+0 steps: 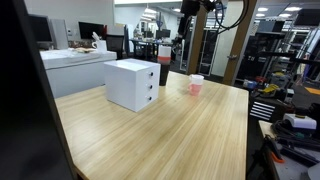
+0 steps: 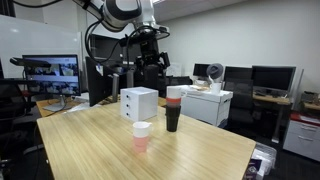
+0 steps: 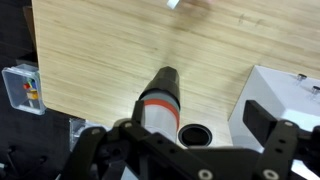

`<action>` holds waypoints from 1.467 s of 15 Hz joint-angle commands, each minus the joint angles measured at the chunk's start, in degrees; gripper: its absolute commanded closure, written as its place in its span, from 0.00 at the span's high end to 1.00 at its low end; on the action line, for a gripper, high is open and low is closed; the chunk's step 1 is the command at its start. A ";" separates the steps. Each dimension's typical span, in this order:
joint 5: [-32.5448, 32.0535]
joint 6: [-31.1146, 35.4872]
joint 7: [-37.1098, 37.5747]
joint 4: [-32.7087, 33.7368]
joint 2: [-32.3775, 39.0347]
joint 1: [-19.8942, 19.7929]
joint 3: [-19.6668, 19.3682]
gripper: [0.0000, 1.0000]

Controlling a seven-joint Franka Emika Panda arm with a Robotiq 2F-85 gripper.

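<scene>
Though partly off-frame, gripper (image 3: 182, 142) seemingly wide.

Pale blond wood with long straight grain on the table (image 1: 185, 135), plain white with tiny dark knobs on the drawer box (image 2: 139, 103). Goes black down the tall tumbler (image 2: 174, 112), breaks into an orange-red band under a white top. White rim over pink on the small cup (image 2: 141, 138), matte black all over the gripper (image 2: 152, 74).
</scene>
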 commanded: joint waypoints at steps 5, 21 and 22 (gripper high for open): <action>6.25 5.78 -1.82 3.39 3.65 -31.31 29.54 1.00; 8.97 3.25 0.84 20.75 17.58 -47.97 46.31 1.00; 9.44 2.84 1.16 21.56 18.17 -48.51 46.70 1.00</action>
